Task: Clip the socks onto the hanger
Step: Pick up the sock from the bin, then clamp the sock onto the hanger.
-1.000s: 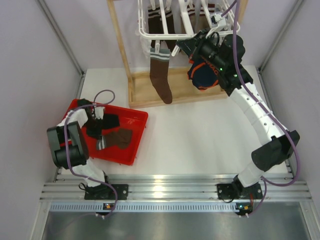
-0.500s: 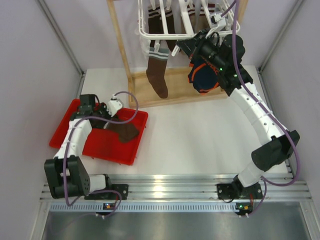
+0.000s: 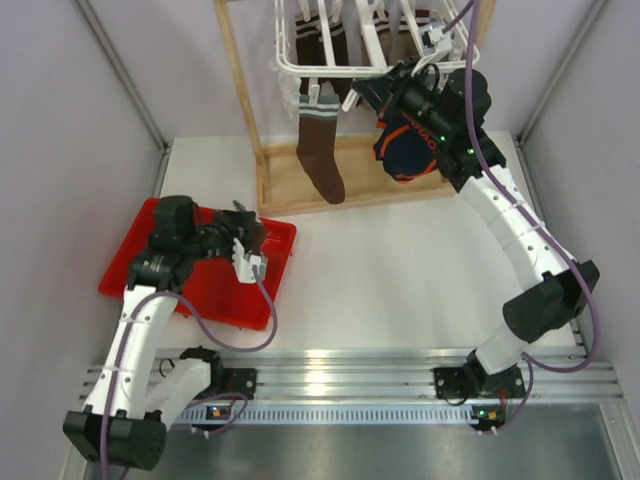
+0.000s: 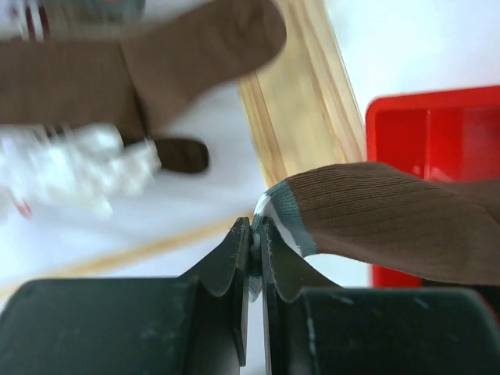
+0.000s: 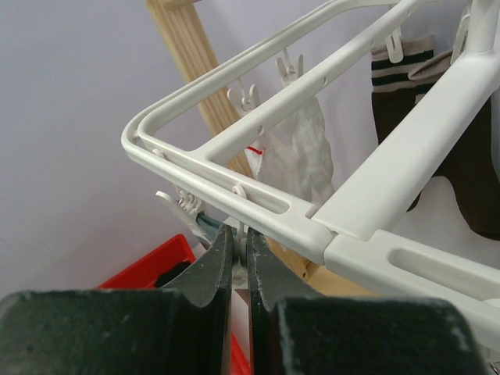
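My left gripper is above the red tray's right part, shut on the grey-and-white cuff of a brown sock; the pinch shows in the left wrist view. The white hanger hangs at the back from the wooden frame. A brown sock with a striped cuff hangs clipped at its front edge, and more socks hang behind. My right gripper is at the hanger's front bar, shut on a small white clip under it.
The light wooden post frame and its base board stand behind the tray. Navy fabric with orange trim hangs by the right arm's wrist. Grey walls close in both sides.
My left arm has risen out of the tray and swung right, carrying the brown sock by its cuff. The clipped brown sock has swayed a little. The right gripper has stayed at the hanger.
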`<state>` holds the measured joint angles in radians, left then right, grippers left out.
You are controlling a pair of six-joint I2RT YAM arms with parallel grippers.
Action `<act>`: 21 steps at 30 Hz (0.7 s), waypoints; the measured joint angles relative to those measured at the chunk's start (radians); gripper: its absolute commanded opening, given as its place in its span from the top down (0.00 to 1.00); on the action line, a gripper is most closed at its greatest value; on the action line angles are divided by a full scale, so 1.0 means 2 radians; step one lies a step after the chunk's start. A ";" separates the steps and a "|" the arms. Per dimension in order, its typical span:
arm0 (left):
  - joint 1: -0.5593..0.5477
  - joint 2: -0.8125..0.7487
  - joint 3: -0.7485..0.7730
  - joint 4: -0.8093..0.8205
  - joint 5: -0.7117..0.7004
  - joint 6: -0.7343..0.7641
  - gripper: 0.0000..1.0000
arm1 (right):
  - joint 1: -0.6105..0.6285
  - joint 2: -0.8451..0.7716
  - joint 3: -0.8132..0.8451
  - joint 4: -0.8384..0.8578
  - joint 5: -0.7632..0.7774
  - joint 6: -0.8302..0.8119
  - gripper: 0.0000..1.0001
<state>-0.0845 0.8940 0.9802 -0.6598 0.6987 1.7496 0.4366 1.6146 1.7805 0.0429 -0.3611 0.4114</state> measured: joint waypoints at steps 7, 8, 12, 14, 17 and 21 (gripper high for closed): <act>-0.119 0.063 0.040 0.001 -0.047 0.087 1.00 | 0.000 0.000 0.000 0.007 -0.005 -0.009 1.00; -0.130 0.069 0.043 0.007 -0.054 0.091 1.00 | 0.000 0.000 0.000 0.009 -0.006 -0.010 1.00; -0.168 0.097 0.055 0.041 -0.086 0.105 1.00 | 0.000 0.000 0.000 0.009 -0.011 -0.020 1.00; -0.176 0.110 0.061 0.063 -0.089 0.108 1.00 | 0.000 0.000 0.000 0.009 -0.014 -0.026 1.00; -0.180 0.124 0.062 0.101 -0.087 0.110 1.00 | 0.001 0.000 0.000 0.009 -0.018 -0.031 1.00; -0.188 0.159 0.095 0.124 -0.085 0.112 1.00 | 0.001 0.000 0.000 0.009 -0.023 -0.037 1.00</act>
<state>-0.4614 1.2118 1.1706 -0.4118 0.5293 1.9743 0.4385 1.6146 1.7805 0.0612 -0.4061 0.3382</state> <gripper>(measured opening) 0.112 0.040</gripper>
